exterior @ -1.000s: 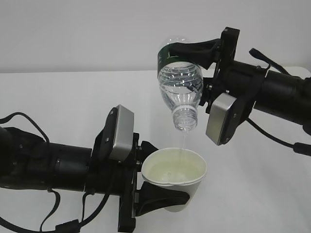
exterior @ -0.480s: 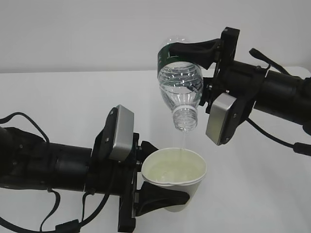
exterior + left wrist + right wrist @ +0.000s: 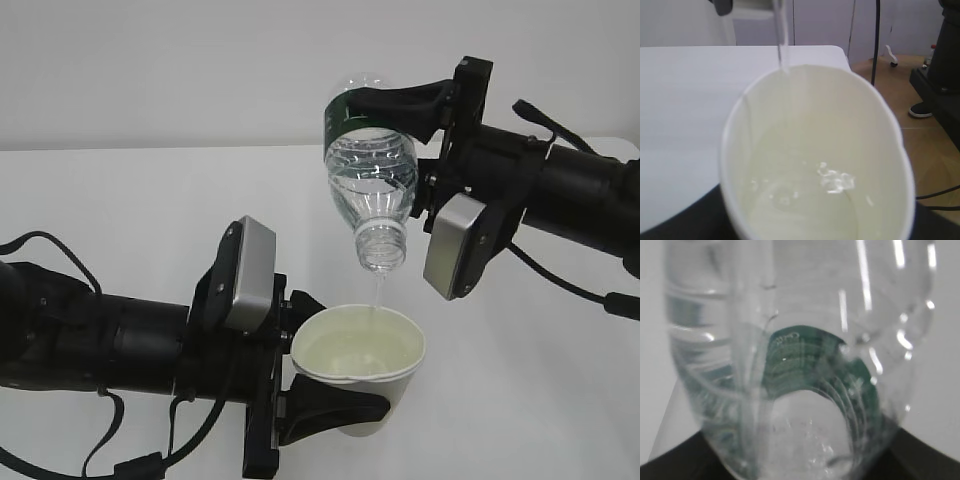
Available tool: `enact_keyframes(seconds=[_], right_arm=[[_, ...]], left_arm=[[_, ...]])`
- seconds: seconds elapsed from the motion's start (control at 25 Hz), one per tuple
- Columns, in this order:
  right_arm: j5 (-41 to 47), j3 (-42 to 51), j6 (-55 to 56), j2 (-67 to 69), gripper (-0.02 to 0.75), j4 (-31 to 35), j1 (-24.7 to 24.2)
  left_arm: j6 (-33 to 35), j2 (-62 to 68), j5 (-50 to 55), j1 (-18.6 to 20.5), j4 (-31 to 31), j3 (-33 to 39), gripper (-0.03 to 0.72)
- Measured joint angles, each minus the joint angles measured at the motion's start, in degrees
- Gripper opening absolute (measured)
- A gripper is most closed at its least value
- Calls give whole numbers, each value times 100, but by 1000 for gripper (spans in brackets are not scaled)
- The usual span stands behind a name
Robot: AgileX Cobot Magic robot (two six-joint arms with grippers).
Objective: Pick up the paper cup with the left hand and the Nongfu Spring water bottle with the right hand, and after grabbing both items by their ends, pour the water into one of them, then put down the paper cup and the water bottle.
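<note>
Phase: While the bottle stays inverted over the cup, the pour is in progress; across the last second nothing visible has shifted in either arm.

Right hand (image 3: pixel 398 105): closed around the Nongfu Spring water bottle (image 3: pixel 369 170) at its base end, near the green label band. It holds the bottle aloft, neck down and slightly tilted, above the white counter (image 3: pixel 120 210).

Left hand (image 3: pixel 318 385): gripping the paper cup (image 3: pixel 360 360) by its lower body, mouth up, just under the bottle mouth. Whether the cup base touches the counter cannot be told.

Water (image 3: pixel 372 180): fills the neck and shoulder of the bottle. A thin stream leaves the mouth and enters the cup on its far side.

Cup contents: the left wrist view shows the stream crossing the far rim and a shallow pool with bright ripples on the cup floor (image 3: pixel 835 180). The cup is well short of full.

Change over the last second: bottle angle, cup position and both grips match the earlier views. The stream remains thin and unbroken.

Meaning for the task: both pick-ups are done and the transfer is under way, not finished, judging by the water left in the bottle.

Position on the counter: both items are held nearer the front edge than the rear edge, roughly midway between left and right.

Remaining steps: right the bottle, then set both items down.

Risk: the stream lands close to the rim; a small drift of either hand could spill onto the counter.
</note>
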Motion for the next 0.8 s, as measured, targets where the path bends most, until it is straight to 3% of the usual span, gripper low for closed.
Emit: enact_keyframes(seconds=[0.8], right_arm=[[0, 76, 507, 0, 447, 0, 23]], left_arm=[[0, 0, 0, 0, 0, 0, 414]])
